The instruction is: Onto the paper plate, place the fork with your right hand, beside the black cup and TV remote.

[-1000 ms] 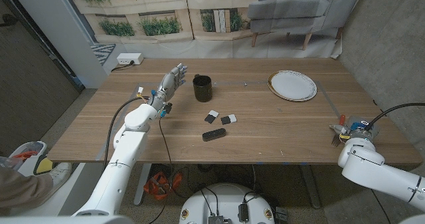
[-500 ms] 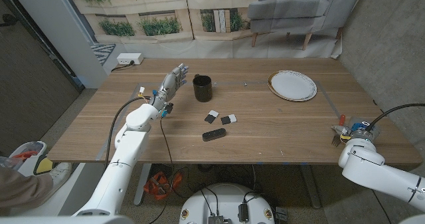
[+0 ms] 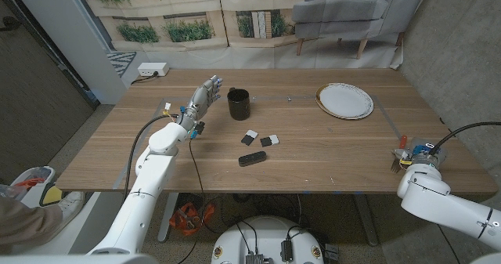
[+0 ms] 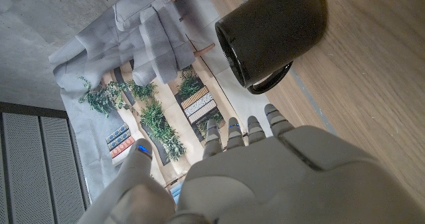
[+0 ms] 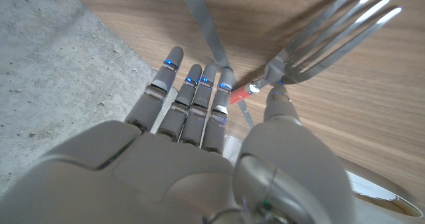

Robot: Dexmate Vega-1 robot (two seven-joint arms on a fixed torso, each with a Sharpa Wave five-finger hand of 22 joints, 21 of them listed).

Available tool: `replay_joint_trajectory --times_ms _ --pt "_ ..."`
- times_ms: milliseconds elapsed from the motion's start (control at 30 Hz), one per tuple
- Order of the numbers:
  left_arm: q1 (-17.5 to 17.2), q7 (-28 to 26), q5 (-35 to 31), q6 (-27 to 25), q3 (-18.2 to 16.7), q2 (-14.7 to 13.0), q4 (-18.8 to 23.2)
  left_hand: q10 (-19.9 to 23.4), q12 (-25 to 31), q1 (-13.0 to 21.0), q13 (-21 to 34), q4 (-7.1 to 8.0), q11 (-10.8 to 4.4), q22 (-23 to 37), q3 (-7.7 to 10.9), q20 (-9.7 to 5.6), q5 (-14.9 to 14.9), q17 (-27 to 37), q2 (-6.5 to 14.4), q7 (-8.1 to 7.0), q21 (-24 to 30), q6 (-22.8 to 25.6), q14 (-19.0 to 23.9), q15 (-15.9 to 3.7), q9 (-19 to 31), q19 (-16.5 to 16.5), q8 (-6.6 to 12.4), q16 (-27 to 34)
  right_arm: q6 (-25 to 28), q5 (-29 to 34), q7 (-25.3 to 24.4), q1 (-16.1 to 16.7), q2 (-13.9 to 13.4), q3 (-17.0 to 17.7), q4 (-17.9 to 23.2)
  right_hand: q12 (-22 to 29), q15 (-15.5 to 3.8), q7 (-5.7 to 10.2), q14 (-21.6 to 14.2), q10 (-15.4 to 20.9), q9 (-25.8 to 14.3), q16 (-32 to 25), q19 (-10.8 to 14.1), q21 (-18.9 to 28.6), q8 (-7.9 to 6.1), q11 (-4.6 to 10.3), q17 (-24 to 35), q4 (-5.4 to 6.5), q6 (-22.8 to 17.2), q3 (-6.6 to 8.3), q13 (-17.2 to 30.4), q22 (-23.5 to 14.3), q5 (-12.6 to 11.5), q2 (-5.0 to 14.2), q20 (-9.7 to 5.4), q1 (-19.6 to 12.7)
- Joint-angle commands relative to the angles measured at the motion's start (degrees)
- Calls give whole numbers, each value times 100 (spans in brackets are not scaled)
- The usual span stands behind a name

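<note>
I'm seeing my right hand (image 5: pixel 219 157) at the table's right edge, thumb and a finger (image 5: pixel 216 111) either side of the red handle of the fork (image 5: pixel 325 41), not gripping it yet; tines are sticking out past the fingertips, over the wood. Strip of grey tape (image 5: pixel 202 28) is running just beyond the fingers. Paper plate (image 3: pixel 344 100) is sitting well ahead of that hand, twd the far side. TV remote (image 3: pixel 252 159) is lying well off to its left, w/ two small cards (image 3: pixel 260 139) just past it, black cup (image 3: pixel 239 105) further back. My left hand (image 3: pixel 202 96) is holding nothing, fingers extended and apart, just beside the cup, not touching it.
</note>
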State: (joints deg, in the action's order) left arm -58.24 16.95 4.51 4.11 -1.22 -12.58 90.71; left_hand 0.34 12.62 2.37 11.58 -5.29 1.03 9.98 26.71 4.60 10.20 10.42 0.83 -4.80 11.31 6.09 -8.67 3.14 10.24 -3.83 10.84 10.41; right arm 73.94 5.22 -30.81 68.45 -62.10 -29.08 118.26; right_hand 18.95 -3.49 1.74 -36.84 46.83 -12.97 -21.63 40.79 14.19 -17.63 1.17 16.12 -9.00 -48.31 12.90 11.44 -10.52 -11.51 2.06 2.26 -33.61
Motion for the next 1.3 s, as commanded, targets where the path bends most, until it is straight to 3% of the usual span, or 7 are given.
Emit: replay_joint_trajectory --times_ms 33,133,367,767,867,1100,1300 --pt "-16 1 13 16 -15 1 10 11 48 9 21 -4 23 17 -1 45 -3 14 18 -8 -15 28 -40 13 18 1 -2 34 68 108 -70 -125 80 -174 -50 63 -667 53 -86 132 -71 -49 39 -5 -78 52 37 19 -148 11 15 -25 12 64 -67 -50" --pt "-9 3 12 20 -11 2 -2 7 46 9 21 -5 21 17 -2 46 -3 14 18 1 -15 38 -40 13 18 -1 2 34 129 129 -124 -114 127 -150 -51 66 -689 51 -127 182 -109 -66 61 -5 -107 50 55 -60 -200 162 19 -27 2 251 -94 -359" --pt "35 27 17 53 2 2 -59 4 45 8 21 -6 36 17 -4 41 -3 14 19 -5 -15 35 -39 15 18 0 0 35 194 159 -167 -105 151 -145 -52 69 -760 83 -192 238 -155 -86 94 -1 -135 113 57 -157 -245 271 23 -28 36 284 -134 -739" --pt "95 59 24 73 0 -15 -120 8 47 7 21 -8 36 17 -9 44 -3 14 19 -11 -13 27 -37 6 18 4 -3 36 252 256 -241 -193 237 -257 -103 144 -860 212 -241 430 -247 -150 129 4 -246 208 135 -121 -426 305 66 -31 84 281 -181 -1070" --pt "125 73 34 87 6 -11 -161 9 47 7 21 -8 49 17 -10 42 -3 14 19 -9 -12 28 -38 6 18 6 -3 36 277 289 -275 -212 264 -275 -115 194 -915 251 -289 496 -319 -181 144 7 -301 312 171 -151 -463 413 122 -34 81 393 -249 -1414" --pt "188 95 43 114 17 -6 -261 12 49 7 21 -9 26 17 -12 40 -3 14 20 -5 -13 33 -40 8 18 5 -1 35 310 337 -351 -211 311 -241 -117 253 -965 292 -368 597 -444 -227 154 18 -391 332 227 -187 -508 604 169 -41 66 533 -307 -2071" --pt "226 96 44 129 21 2 -331 10 48 7 21 -10 26 17 -14 42 -3 14 21 -2 -14 35 -42 9 18 1 0 34 315 368 -376 -236 326 -249 -136 270 -959 280 -433 636 -491 -268 181 34 -438 330 256 -164 -562 611 178 -44 72 523 -329 -2225"
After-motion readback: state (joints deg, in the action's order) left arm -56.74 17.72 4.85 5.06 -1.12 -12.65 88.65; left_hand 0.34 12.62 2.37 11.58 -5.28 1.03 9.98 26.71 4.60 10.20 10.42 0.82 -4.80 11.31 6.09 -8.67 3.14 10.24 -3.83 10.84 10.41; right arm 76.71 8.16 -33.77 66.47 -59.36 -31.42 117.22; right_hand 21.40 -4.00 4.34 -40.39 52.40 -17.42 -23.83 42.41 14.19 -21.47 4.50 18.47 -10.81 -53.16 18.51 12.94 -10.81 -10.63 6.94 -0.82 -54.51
